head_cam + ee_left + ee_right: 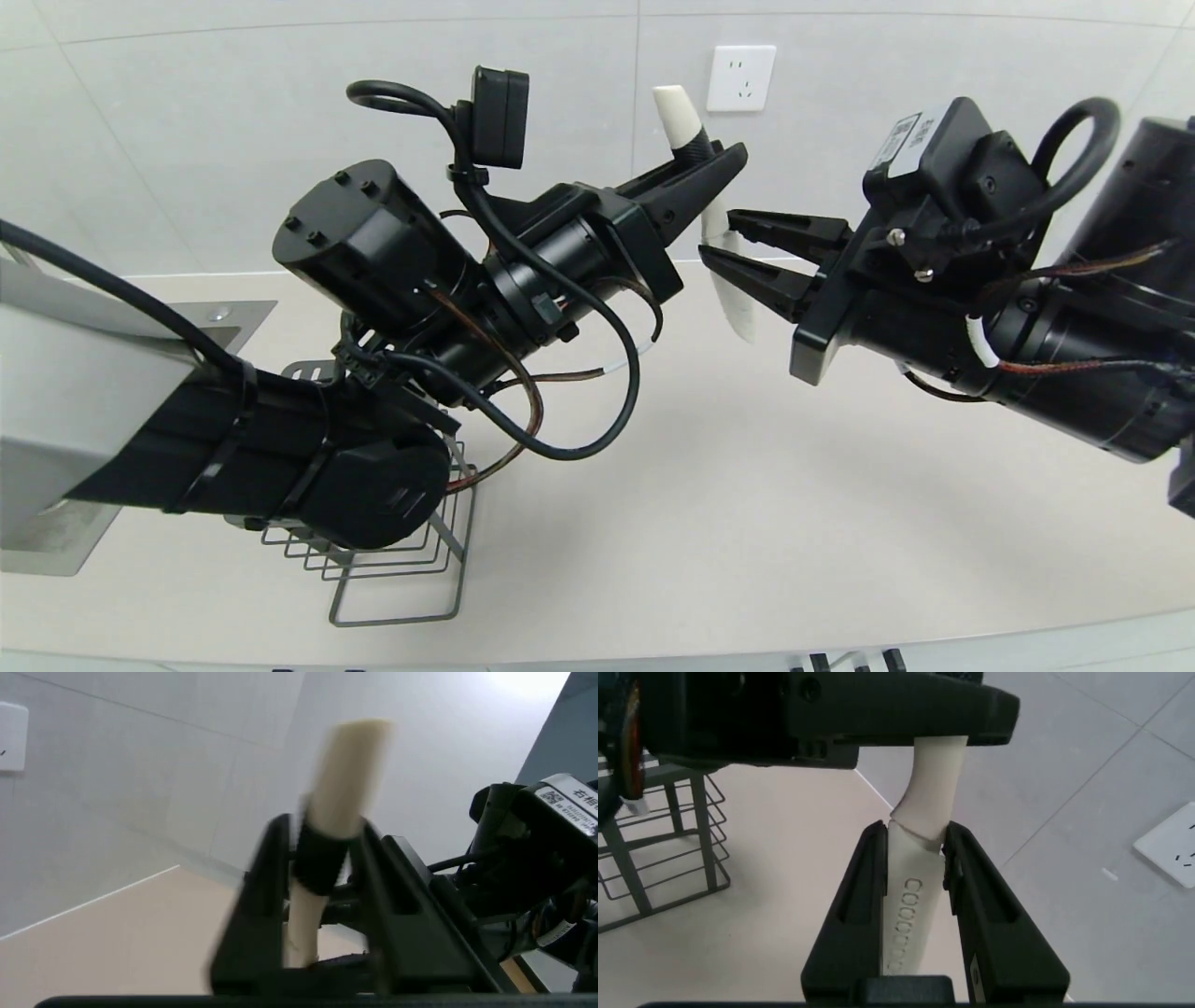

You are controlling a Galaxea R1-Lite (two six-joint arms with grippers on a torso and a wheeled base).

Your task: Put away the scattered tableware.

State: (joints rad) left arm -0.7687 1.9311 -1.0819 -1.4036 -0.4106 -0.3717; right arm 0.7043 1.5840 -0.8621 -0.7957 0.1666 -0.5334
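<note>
White plastic, long and slotted along its blade, with a black band round the handle – that is the knife, and we see it held in the air at about twelve o'clock in the head view, above the beige countertop [747, 485] and in front of the grey tiled wall. The left gripper [719, 168] has its jaws closed on the banded handle [346, 775]. The right gripper [724, 238] is narrowed onto the slotted blade [910, 896], and both fingers seem to press its edges. We judge the task to be midway, with the piece lifted but not yet stowed and apparently passing from one arm to the other. One gripper must let go and the other carry it off. The grey wire rack [401, 579] stands on the counter at about seven o'clock – the left arm covers most of it, so we cannot tell what it holds.
</note>
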